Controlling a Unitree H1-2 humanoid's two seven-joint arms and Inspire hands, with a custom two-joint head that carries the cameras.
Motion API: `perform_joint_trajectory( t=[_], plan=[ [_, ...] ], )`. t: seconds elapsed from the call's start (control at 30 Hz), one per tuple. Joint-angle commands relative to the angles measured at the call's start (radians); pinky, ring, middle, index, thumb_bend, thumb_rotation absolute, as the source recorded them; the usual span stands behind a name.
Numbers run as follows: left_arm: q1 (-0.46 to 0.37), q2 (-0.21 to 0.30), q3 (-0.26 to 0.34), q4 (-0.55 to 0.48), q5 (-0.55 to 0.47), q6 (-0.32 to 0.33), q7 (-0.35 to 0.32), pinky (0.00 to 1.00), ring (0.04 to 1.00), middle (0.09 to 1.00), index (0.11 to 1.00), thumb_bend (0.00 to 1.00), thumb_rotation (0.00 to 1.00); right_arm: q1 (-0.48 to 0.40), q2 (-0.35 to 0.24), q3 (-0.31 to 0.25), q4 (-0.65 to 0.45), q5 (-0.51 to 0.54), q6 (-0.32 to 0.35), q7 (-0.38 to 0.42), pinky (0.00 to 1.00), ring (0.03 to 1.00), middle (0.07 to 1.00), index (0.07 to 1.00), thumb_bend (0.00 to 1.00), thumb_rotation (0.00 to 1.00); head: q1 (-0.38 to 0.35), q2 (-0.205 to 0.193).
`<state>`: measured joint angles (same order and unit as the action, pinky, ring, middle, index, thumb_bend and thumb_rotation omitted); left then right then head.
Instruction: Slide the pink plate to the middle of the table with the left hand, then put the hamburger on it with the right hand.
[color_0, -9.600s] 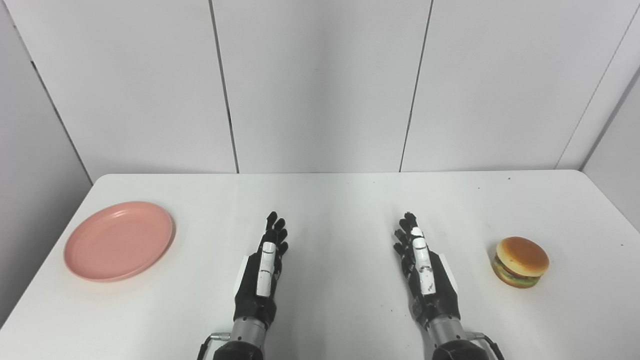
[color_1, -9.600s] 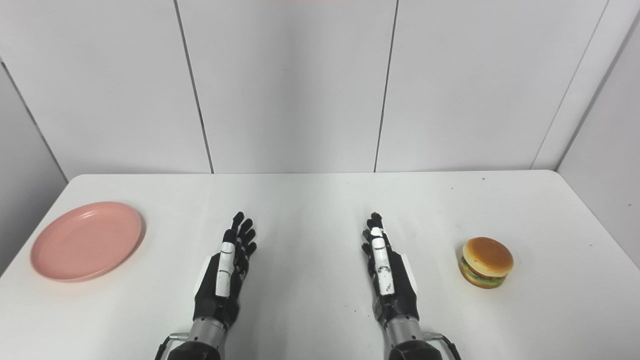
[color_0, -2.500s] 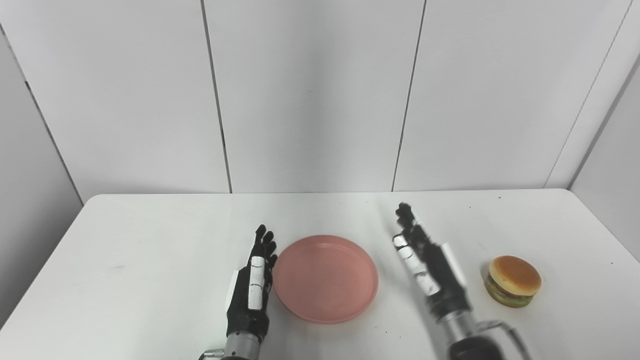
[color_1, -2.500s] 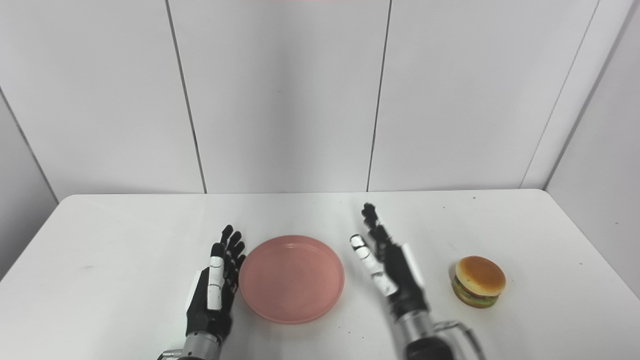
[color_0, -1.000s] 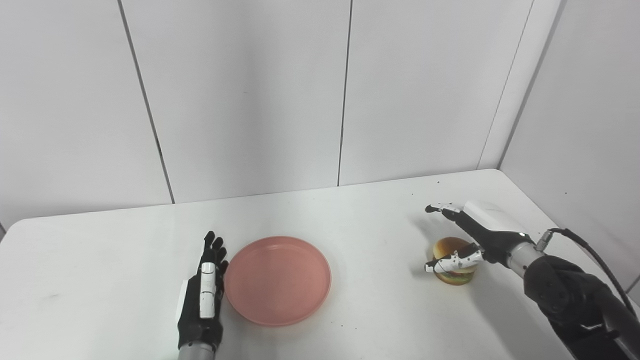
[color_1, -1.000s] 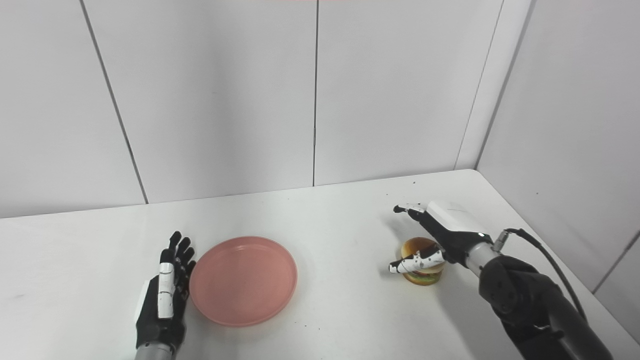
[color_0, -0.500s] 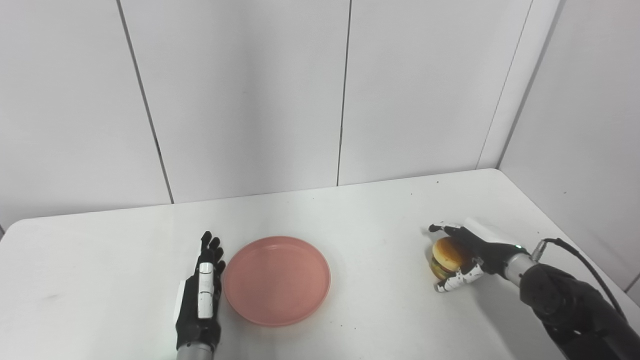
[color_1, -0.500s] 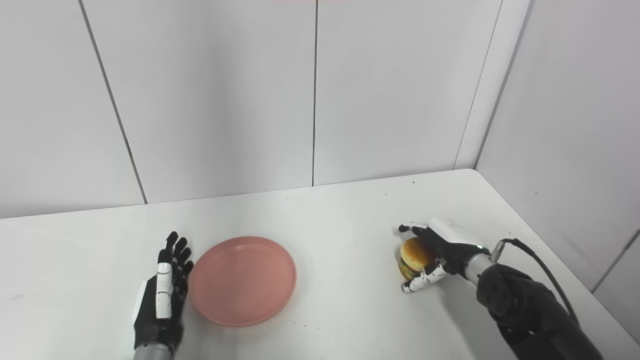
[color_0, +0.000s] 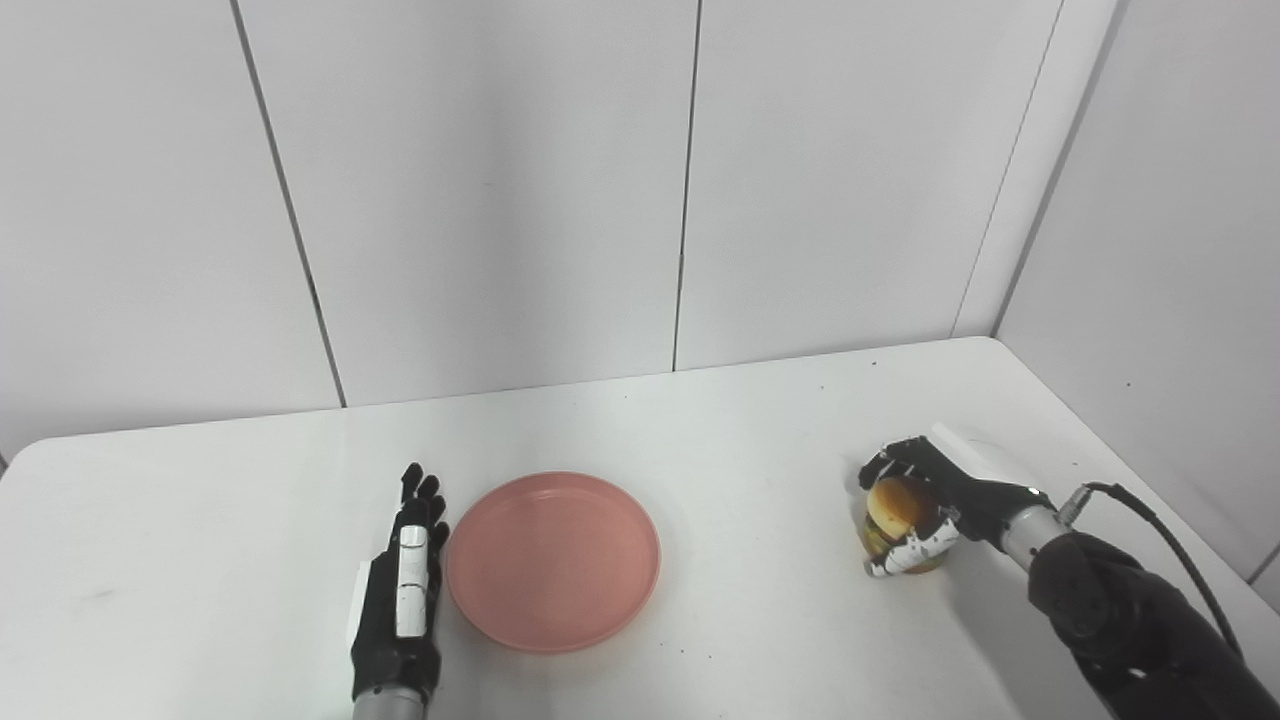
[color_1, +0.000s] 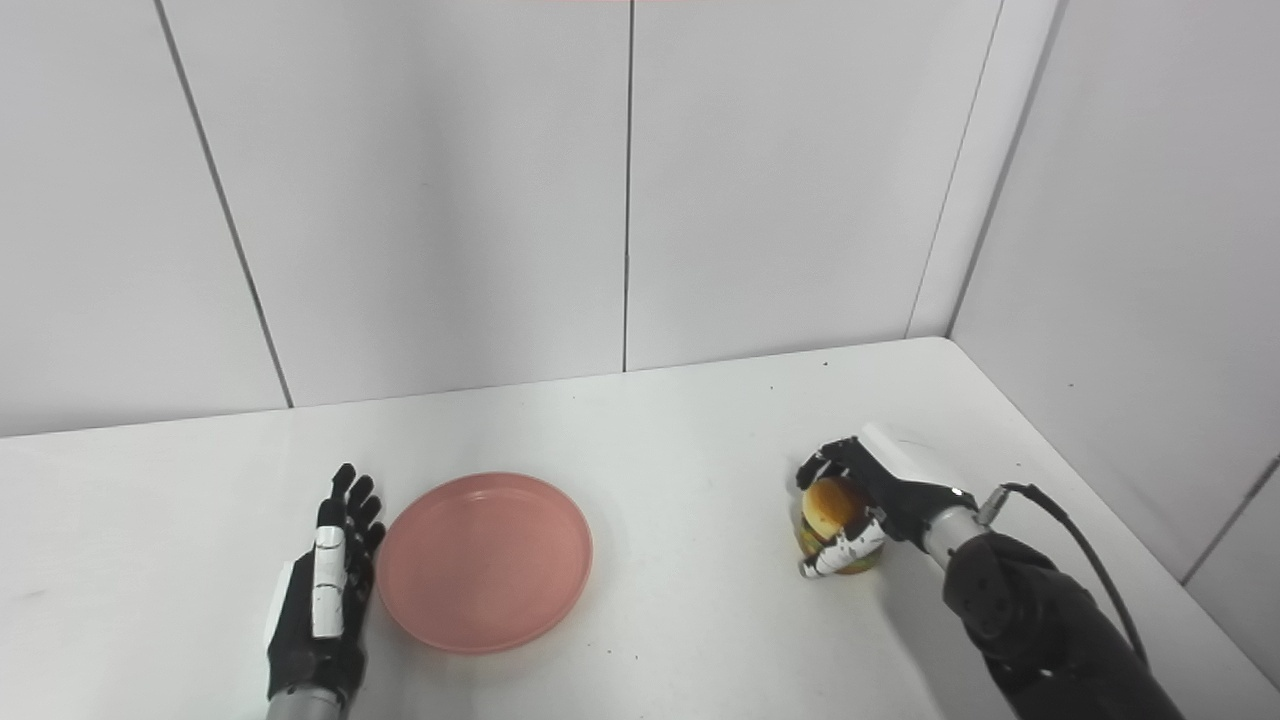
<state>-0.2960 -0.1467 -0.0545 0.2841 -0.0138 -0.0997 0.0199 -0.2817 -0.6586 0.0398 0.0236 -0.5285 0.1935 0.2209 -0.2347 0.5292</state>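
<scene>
White surface (color_0: 750, 430) has loads of bare room toward the back edge. Pink plate (color_0: 553, 560) sits mid-surface near the front edge. Right hand (color_0: 925, 500) by the right edge has its fingers (color_0: 910, 552) curled around the hamburger (color_0: 893, 512), hiding most of it. Left hand (color_0: 400, 600) lies flat beside the plate, fingers straight, holding nothing

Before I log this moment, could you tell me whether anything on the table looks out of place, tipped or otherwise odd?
Nothing does: the toy hamburger with a tan bun sits upright inside the right robot hand. The round pink plastic plate lies level beside the open left robot hand.
</scene>
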Motion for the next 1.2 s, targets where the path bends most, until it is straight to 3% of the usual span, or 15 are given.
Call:
perform_joint_trajectory(
  t=[0.0, 0.1, 0.3, 0.47, 0.57, 0.9, 1.07, 1.17],
  plan=[
    [0.045, 0.006, 0.004, 0.021, -0.001, 0.001, 0.001, 1.00, 1.000, 1.000, 1.000, 0.75, 1.00, -0.036, -0.001, -0.035, -0.010, 0.013, -0.055, -0.066, 0.41, 0.466, 0.473, 0.511, 0.52, 0.00, 0.007, 0.002],
    [0.045, 0.003, 0.003, 0.016, -0.005, 0.010, -0.004, 1.00, 1.000, 1.000, 1.000, 0.74, 1.00, -0.043, 0.015, -0.043, -0.005, 0.025, -0.095, -0.102, 0.34, 0.407, 0.462, 0.514, 0.52, 0.00, 0.018, 0.004],
    [0.050, -0.012, -0.003, 0.016, 0.017, 0.006, 0.018, 1.00, 1.000, 1.000, 1.000, 0.73, 1.00, -0.079, 0.042, -0.029, -0.069, 0.019, -0.095, -0.100, 0.30, 0.369, 0.451, 0.516, 0.52, 0.00, 0.066, 0.008],
    [0.048, -0.024, -0.002, 0.020, 0.008, 0.010, 0.020, 1.00, 1.000, 1.000, 1.000, 0.72, 1.00, -0.118, 0.063, -0.007, -0.080, 0.033, -0.176, -0.105, 0.30, 0.369, 0.447, 0.512, 0.52, 0.00, 0.093, 0.008],
    [0.046, -0.029, -0.001, 0.029, 0.015, 0.003, 0.028, 1.00, 1.000, 1.000, 1.000, 0.73, 1.00, -0.170, 0.091, 0.031, -0.119, 0.043, -0.187, -0.065, 0.34, 0.407, 0.463, 0.505, 0.52, 0.00, 0.121, 0.008],
    [0.047, -0.054, 0.001, 0.048, 0.023, -0.023, 0.050, 1.00, 1.000, 1.000, 1.000, 0.72, 1.00, -0.292, 0.199, 0.135, -0.176, 0.082, -0.186, 0.038, 0.29, 0.359, 0.450, 0.507, 0.52, 0.00, 0.180, 0.012],
    [0.042, -0.057, -0.004, 0.058, 0.023, -0.025, 0.051, 1.00, 1.000, 1.000, 1.000, 0.73, 1.00, -0.328, 0.243, 0.199, -0.174, 0.050, -0.205, 0.066, 0.28, 0.348, 0.450, 0.507, 0.52, 0.00, 0.216, 0.010],
    [0.045, -0.066, -0.012, 0.039, 0.034, 0.002, 0.059, 1.00, 1.000, 1.000, 1.000, 0.71, 1.00, -0.332, 0.283, 0.242, -0.181, 0.028, -0.181, 0.096, 0.26, 0.323, 0.419, 0.505, 0.52, 0.00, 0.246, 0.009]
  ],
)
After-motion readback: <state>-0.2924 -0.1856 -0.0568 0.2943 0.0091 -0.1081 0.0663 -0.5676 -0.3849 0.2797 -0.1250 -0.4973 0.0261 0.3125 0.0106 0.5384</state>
